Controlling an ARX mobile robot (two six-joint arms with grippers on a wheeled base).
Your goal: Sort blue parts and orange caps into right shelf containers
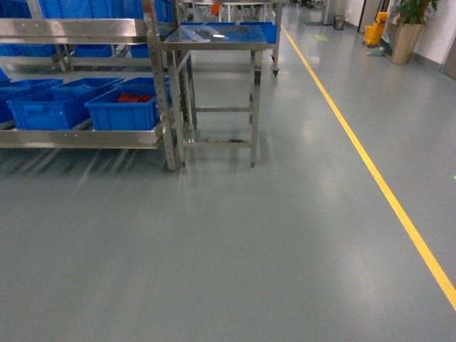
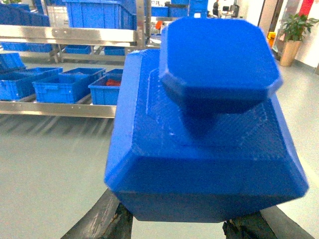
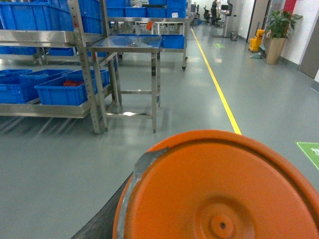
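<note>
Both loads ride between dark fingers, blue part [image 2: 204,144] left, orange cap [image 3: 219,189] right, awaiting the blue crates [image 1: 125,107] ahead.

The blue part [image 2: 204,129] fills the left wrist view and hides the left gripper's fingers, only dark stubs showing at the bottom edge; the orange cap [image 3: 219,189] does the same in the right wrist view, its lower and right sides cut by the frame, a dark finger of the right gripper showing at the lower left; neither arm shows in the head view; the steel shelf [image 1: 85,135] runs off the left edge, its blue crates [image 1: 125,107] partly cut; red contents in the crate nearest the shelf's right end are too small to identify.
</note>
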